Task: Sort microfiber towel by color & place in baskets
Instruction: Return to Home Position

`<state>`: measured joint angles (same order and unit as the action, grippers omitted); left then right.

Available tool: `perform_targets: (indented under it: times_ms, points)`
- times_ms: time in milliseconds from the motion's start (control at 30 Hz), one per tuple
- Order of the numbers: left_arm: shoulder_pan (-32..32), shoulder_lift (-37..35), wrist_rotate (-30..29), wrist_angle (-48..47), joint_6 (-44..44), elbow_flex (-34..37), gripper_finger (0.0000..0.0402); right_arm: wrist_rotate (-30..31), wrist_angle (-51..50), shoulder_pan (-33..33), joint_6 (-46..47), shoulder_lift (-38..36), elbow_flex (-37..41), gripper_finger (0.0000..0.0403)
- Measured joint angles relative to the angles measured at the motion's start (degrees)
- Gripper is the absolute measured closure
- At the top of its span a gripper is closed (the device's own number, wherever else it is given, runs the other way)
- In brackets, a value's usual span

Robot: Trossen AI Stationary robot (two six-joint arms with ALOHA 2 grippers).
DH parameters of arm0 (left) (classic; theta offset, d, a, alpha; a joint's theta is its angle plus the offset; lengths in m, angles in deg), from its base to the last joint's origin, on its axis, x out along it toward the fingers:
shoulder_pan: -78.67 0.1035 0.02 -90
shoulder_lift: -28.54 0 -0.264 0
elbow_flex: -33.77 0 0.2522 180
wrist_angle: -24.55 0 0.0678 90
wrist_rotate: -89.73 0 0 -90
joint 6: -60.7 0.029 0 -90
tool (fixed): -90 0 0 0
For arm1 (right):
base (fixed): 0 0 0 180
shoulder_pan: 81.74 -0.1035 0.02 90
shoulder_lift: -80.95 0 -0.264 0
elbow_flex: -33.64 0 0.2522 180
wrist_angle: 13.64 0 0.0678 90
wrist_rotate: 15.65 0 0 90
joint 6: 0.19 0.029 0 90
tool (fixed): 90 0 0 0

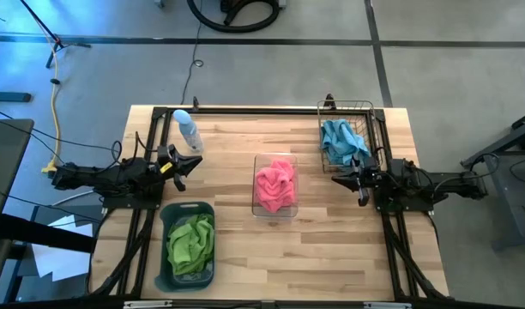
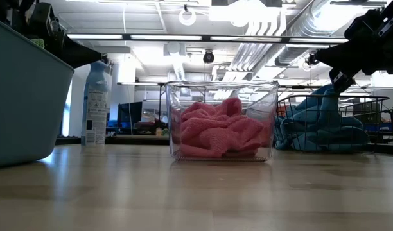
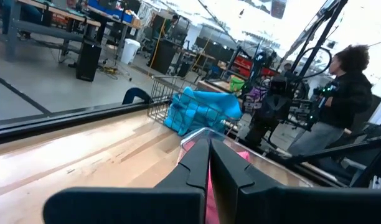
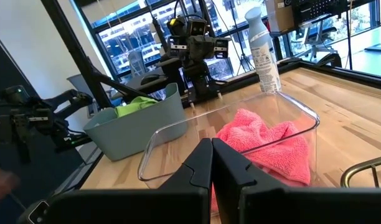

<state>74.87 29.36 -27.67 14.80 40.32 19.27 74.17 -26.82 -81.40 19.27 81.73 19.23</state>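
**Towels sorted into three containers; both end effectors clenched and empty**

**High view.** The counter (image 1: 331, 249) carries three containers.
- The tub (image 1: 165, 257) sits toward the lower left of the picture and holds the green towels (image 1: 190, 240).
- The clear bin (image 1: 256, 206) sits at the middle and holds the pink towels (image 1: 274, 184).
- The wire basket (image 1: 365, 107) sits at the upper right corner and holds the blue towels (image 1: 341, 142).
- A bottle (image 1: 186, 130) stands at the upper left.

The left end effector (image 1: 194, 163) is at the counter's left side, just beside the bottle, pointing toward the middle. The right end effector (image 1: 338, 178) is at the right side, near the wire basket, pointing toward the clear bin. Neither touches a container.

**Low view.** The tub fills the left edge, with the bottle upright beyond it. The clear bin stands at the centre, the pink towels heaped inside it. The wire basket with the blue towels shows to its right. Both arms hang at the upper corners, above the counter.

**Left wrist view.** The left end effector's fingers (image 3: 197, 165) are pressed together with nothing between them. Ahead lie the clear bin's rim with pink showing, then the wire basket and its blue towels. A person (image 3: 346, 99) stands in the room beyond the counter.

**Right wrist view.** The right end effector's fingers (image 4: 200, 168) meet, clenched on nothing. Ahead is the clear bin with the pink towels. Beyond it are the tub, with green towels showing above its rim, the bottle and the left arm.
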Motion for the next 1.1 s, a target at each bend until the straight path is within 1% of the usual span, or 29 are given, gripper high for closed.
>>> perform_targets:
  times_ms: [467,533,667,733,900,1100]
  points:
    - [0.0,0.0,0.0,-0.2,0.6,0.0,0.0401,0.0,0.0,0.0,0.0,0.0,0.0,0.0403]
    - [0.0,0.1,0.5,-0.2,4.9,0.0,0.0401,0.0,0.0,0.0,0.0,0.0,0.0,0.0403]
    - [0.0,0.7,4.6,-0.3,14.8,0.0,0.0401,0.0,0.0,0.0,0.0,0.0,0.0,0.0403]
    - [0.0,1.3,6.6,-0.5,18.3,0.0,0.0401,0.0,0.0,0.0,0.0,0.0,0.0,0.0403]
    - [0.0,2.8,9.8,-0.9,19.6,0.0,0.0401,0.0,0.0,0.0,0.0,0.0,0.0,0.0403]
    - [0.0,3.8,10.3,-1.0,19.1,0.0,0.0401,0.0,0.0,0.0,0.0,0.0,0.0,0.0403]
